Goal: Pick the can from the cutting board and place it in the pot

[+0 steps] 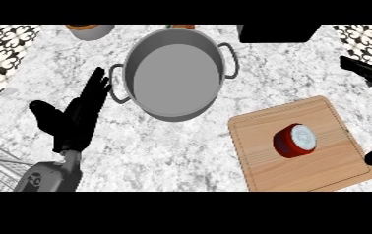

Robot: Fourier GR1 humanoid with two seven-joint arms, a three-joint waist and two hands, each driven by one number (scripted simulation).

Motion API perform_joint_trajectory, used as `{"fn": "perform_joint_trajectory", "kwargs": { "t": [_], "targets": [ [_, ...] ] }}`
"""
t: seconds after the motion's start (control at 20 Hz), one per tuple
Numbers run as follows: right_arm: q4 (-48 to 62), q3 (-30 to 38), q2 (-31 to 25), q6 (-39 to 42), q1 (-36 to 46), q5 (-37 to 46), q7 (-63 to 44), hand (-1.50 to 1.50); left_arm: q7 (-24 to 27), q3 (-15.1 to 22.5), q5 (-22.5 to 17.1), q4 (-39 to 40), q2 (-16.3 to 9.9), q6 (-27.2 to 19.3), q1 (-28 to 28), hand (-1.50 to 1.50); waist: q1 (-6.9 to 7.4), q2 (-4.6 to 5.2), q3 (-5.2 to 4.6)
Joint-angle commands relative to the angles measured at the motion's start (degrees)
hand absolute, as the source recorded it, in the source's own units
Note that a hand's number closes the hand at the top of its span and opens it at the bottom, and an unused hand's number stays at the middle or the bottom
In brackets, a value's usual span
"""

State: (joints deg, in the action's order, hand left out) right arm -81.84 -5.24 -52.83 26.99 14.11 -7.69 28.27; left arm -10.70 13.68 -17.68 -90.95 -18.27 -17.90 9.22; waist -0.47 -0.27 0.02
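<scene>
The can [294, 140] stands on the board [254, 154] at about four o'clock from the empty pot [173, 75], so the right hand [357, 69], whose fingers I cannot tell, should descend over it, while the left hand [76, 115] rests open at the pot's eight o'clock.

Left hand [73, 117] rests open, fingers straight; right hand [357, 68] barely shows.

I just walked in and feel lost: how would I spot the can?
Find the wooden cutting board at the counter's right, beside the big grey pot. The can stands near its middle, the only thing on it: red-sided with a pale top.
</scene>
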Motion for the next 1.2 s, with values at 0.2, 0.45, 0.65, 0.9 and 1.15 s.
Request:
{"fn": "perform_joint_trajectory", "kwargs": {
  "t": [0.2,0.45,0.65,0.9,1.15],
  "targets": [
    [-4.4,0.6,-12.4,11.7,6.7,3.1,-8.8,-1.50,-1.8,-0.2,0.7,-2.6,-0.1,0.3,-0.7,0.00,1.10,0.23,-0.12],
    [-6.3,-2.8,-11.6,16.6,10.7,4.1,-18.9,-1.50,-4.7,0.1,1.4,-3.8,0.6,0.2,0.7,0.00,1.31,0.30,-0.10],
    [-9.9,-3.7,-10.0,18.8,9.9,4.1,-26.7,-1.50,-5.6,-2.1,1.1,-7.5,-1.3,1.1,-2.4,0.00,0.95,0.09,-0.08],
    [-10.7,-2.8,-5.0,19.6,7.8,7.6,-30.1,-1.50,-4.4,-4.7,0.5,-2.4,0.3,4.3,0.1,0.00,0.33,0.22,-0.04],
    [-6.7,-6.8,-2.5,20.7,7.0,17.2,-26.5,-1.50,-7.6,-1.6,3.9,-8.0,2.2,1.3,-1.5,0.00,0.59,0.26,0.03]
  ]
}}
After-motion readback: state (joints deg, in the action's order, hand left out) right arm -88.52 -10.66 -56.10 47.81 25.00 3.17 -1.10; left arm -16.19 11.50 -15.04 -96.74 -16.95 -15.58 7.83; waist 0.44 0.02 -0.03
